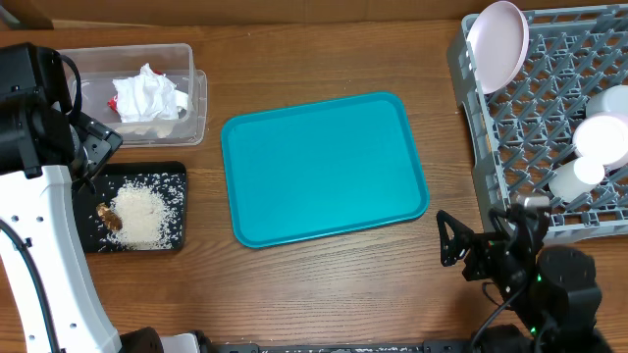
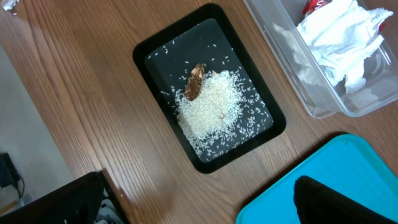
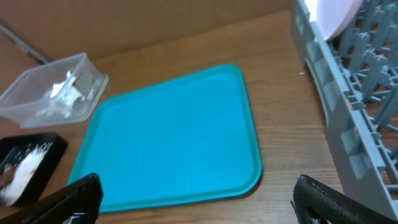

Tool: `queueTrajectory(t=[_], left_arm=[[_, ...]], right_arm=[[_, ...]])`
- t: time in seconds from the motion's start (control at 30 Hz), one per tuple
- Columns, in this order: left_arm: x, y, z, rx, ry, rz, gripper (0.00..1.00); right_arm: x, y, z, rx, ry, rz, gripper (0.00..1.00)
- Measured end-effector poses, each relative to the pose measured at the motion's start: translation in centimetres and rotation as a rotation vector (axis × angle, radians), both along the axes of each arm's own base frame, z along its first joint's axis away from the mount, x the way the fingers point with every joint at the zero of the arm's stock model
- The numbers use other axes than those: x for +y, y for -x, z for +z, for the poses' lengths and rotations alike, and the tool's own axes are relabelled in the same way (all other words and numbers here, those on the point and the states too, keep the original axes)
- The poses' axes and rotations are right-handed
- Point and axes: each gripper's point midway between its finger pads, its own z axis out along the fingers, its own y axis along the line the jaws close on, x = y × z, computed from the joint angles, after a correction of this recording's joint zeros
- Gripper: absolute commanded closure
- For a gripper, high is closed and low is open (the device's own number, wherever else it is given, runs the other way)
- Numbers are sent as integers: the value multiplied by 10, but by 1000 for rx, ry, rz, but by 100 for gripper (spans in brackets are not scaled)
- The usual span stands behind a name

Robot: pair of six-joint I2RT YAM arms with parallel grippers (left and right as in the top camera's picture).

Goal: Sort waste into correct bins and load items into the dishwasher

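Note:
The clear tub [image 1: 186, 59] at the back left holds crumpled white tissues [image 1: 147, 96] and a red wrapper [image 2: 314, 5]. In front of it, the black tray [image 1: 180, 206] carries a heap of rice [image 1: 139, 214] and a brown scrap [image 1: 106, 218]. The grey dish rack [image 1: 530, 127] at the right holds a plate [image 1: 497, 44] standing on edge, white bowls [image 1: 601, 137] and a small cup [image 1: 574, 176]. My left gripper [image 1: 93, 152] hangs open beside the black tray [image 2: 168, 56], nothing between its fingers. My right gripper [image 1: 476, 235] is open and empty, raised in front of the rack.
A bare teal tray [image 1: 324, 167] lies in the middle of the wooden table, between the bins and the rack [image 3: 354, 118]. The left arm's white link runs down the left edge. The right arm's wrist sits at the bottom right.

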Motion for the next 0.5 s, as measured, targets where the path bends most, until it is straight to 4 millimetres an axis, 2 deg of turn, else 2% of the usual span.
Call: queueTrajectory(t=[0.27, 0.5], left_arm=[[0, 0, 0, 0, 0, 0, 0], [0, 0, 0, 0, 0, 0, 0]], right_arm=[[-14, -11, -23, -125, -35, -54, 0], [-6, -19, -24, -292, -26, 12, 0]])
